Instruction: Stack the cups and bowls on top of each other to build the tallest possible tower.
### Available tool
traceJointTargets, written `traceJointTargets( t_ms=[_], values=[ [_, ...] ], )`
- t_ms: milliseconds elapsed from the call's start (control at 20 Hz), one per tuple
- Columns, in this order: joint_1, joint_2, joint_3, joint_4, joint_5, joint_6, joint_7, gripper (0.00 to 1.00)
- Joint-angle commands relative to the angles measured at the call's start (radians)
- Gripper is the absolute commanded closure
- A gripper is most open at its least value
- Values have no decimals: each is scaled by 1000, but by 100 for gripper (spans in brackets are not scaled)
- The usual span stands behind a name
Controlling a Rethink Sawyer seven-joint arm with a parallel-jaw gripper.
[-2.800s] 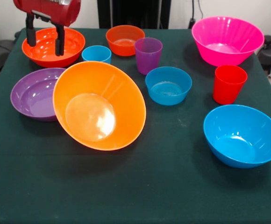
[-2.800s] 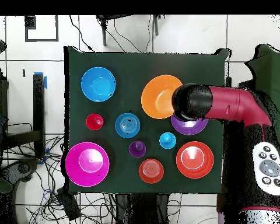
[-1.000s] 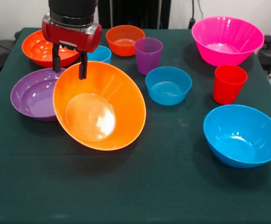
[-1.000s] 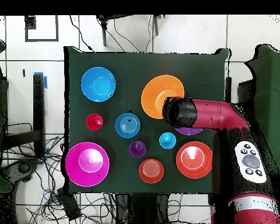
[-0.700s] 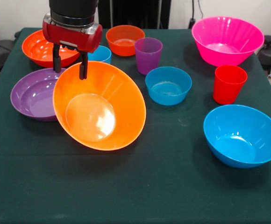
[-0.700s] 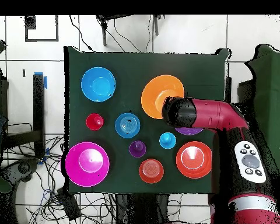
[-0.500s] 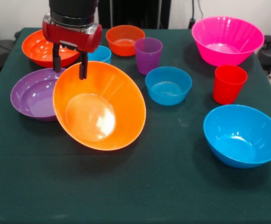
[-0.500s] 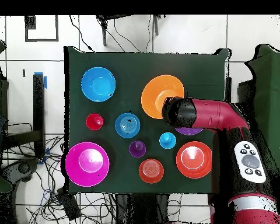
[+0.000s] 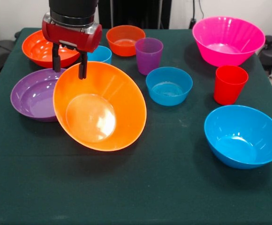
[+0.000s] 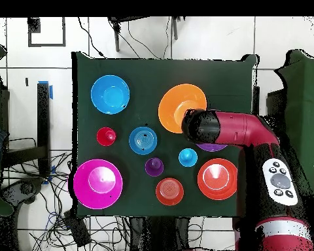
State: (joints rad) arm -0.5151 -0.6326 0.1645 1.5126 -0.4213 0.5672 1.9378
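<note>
Green table (image 9: 173, 187); fingers (image 9: 69, 65) spread astride tilted large orange bowl (image 9: 100, 106) rim, hiding purple bowl (image 9: 33, 93) overhead.

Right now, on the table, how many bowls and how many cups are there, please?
Bowls: 7, namely large orange, pink, large blue, purple, red-orange, small orange, small blue.
Cups: 3, namely purple, red, light blue.
Total: 10.
</note>
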Motion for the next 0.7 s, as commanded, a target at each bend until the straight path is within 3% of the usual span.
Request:
traceJointTargets(
  t_ms=[50,700],
  values=[
    [38,58,11,30,-78,28,-51,0],
    [45,66,-3,32,-73,13,-46,0]
  ],
)
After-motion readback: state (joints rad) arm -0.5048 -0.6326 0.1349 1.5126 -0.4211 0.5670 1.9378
